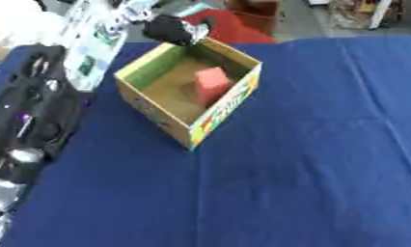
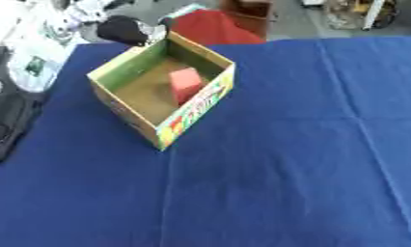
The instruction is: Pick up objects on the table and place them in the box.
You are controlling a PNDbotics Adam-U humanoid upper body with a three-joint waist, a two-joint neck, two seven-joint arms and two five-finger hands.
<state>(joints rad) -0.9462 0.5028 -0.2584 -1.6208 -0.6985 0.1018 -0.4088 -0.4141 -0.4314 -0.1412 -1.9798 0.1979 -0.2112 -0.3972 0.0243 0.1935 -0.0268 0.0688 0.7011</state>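
Note:
An open cardboard box (image 1: pixel 228 102) with green inner walls and a printed front stands turned at an angle on the blue tablecloth (image 1: pixel 310 159). A red block (image 1: pixel 212 83) lies inside it, against the right wall. My left hand (image 1: pixel 36 96), black with silver joints, hangs just behind the box's far corner in the left eye view. It is open with fingers pointing away, apart from the box and holding nothing. My right hand shows in no view.
My black left hand with a silver part (image 1: pixel 173 29) hangs just behind the box's far corner. A white part of my left arm with green print (image 1: pixel 92 48) shows at the far left. Something red (image 2: pixel 211 26) stands beyond the table's far edge.

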